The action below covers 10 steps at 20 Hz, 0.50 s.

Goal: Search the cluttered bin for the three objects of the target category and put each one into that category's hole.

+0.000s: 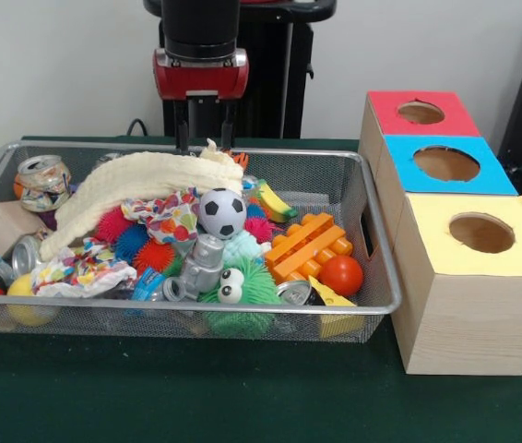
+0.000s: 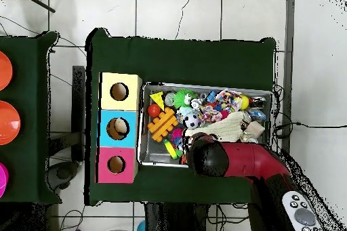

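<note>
From my remote station I see the red and black arm (image 1: 200, 46) hanging straight down over the far edge of the wire mesh bin (image 1: 383, 277). Its claw (image 1: 204, 137) points down with its two thin dark fingers (image 1: 183, 125) spread a little apart, gripping nothing, their tips just above a cream cloth (image 1: 136, 185). In the overhead view the arm (image 2: 234, 160) reaches in from the lower right and covers the bin's lower edge.

The bin sits on a dark green surface (image 1: 243, 397) and is piled full. The cream cloth, soft and folded, drapes across the left half. Below it lie spiky rubber balls in pink (image 1: 113, 224), blue and orange, and a patterned crumpled cloth (image 1: 164, 214). A small black and white soccer ball (image 1: 221, 212) rests near the middle on top of the pile, beside a grey plastic robot figure (image 1: 201, 268). A fuzzy green ball with two googly eyes (image 1: 243, 291) sits at the front. To the right lie orange building bricks (image 1: 307, 245) with studs, a smooth red-orange ball (image 1: 341, 275) and a yellow wedge (image 1: 333, 297). Crushed metal cans (image 1: 41, 180) lie at the left.

Just right of the bin, touching it, stands a wooden box (image 1: 468, 314) with three round holes: a red-topped one (image 1: 421, 112) farthest, a blue one (image 1: 446, 163) in the middle, a yellow one (image 1: 481, 233) nearest. I cannot tell which category is the target.
</note>
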Tool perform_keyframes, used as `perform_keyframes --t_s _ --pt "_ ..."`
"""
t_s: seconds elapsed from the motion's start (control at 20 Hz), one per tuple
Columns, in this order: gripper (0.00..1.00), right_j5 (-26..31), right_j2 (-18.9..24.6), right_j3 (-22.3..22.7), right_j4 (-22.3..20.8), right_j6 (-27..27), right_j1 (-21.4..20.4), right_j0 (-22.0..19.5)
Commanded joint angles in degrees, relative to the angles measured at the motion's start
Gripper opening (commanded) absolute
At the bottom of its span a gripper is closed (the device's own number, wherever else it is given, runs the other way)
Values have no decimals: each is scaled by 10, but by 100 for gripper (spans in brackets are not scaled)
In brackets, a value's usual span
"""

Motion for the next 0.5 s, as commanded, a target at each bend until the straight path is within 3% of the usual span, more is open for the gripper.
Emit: perform_keyframes --t_s 0.05,0.5 --pt "100 -42 -12 5 -15 71 31 8" --pt "100 -78 -30 -6 -19 72 63 17"
